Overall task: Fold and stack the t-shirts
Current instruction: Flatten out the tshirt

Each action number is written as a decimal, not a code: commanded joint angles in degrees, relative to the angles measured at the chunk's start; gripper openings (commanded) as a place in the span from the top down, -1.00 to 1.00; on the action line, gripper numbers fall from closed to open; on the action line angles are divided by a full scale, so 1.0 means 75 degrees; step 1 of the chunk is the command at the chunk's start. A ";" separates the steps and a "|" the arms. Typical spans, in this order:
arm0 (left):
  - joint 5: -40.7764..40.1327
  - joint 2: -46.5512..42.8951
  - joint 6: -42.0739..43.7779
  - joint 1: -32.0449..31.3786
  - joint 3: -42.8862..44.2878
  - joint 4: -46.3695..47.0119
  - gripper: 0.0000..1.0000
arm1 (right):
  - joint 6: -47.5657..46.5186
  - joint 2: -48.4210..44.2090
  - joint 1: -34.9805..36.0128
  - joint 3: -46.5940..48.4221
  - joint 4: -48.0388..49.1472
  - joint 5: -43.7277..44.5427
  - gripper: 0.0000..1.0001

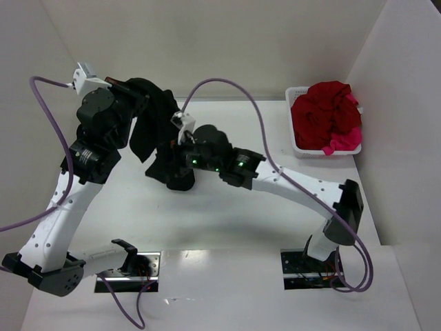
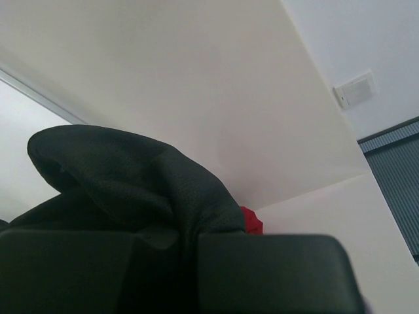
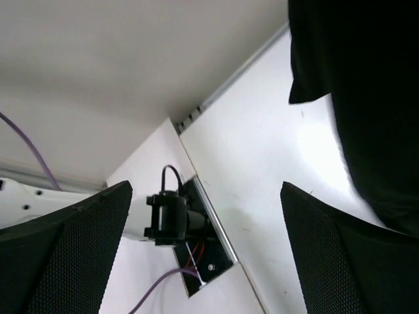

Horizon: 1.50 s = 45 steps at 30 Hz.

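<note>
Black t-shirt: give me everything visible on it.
The black t-shirt is soft, matte, solid black cloth, crumpled and unfolded. The left gripper pinches a bunched fold in shut jaws, holding it above the table; the rest hangs in a twisted drape, its lower end beside the right gripper, whose jaws are open. Sleeves and collar cannot be made out.

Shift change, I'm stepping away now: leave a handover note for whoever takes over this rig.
Left hand: shut on the plain black cloth t-shirt, held up high.
Right hand: open, beside the shirt's hanging part, not gripping.
Dark red shirts and bright pink shirt: heaped in the white plastic basket, far right.
Done: nothing folded or stacked.
To do: fold all, stack.
</note>
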 commanded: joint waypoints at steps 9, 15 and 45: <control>-0.0063 -0.0441 -0.0064 -0.0016 0.0140 0.0761 1.00 | 0.0427 0.0962 0.0662 0.0354 0.1010 0.2249 -1.00; -0.0204 -0.0664 -0.0135 -0.0016 0.0070 0.0692 1.00 | 0.0567 0.1489 0.0662 0.0283 0.1935 0.3316 -1.00; -0.0684 -0.1344 -0.1435 -0.0016 -0.0468 0.0528 1.00 | 0.1739 0.3163 0.0733 0.1653 0.4635 0.2872 -0.63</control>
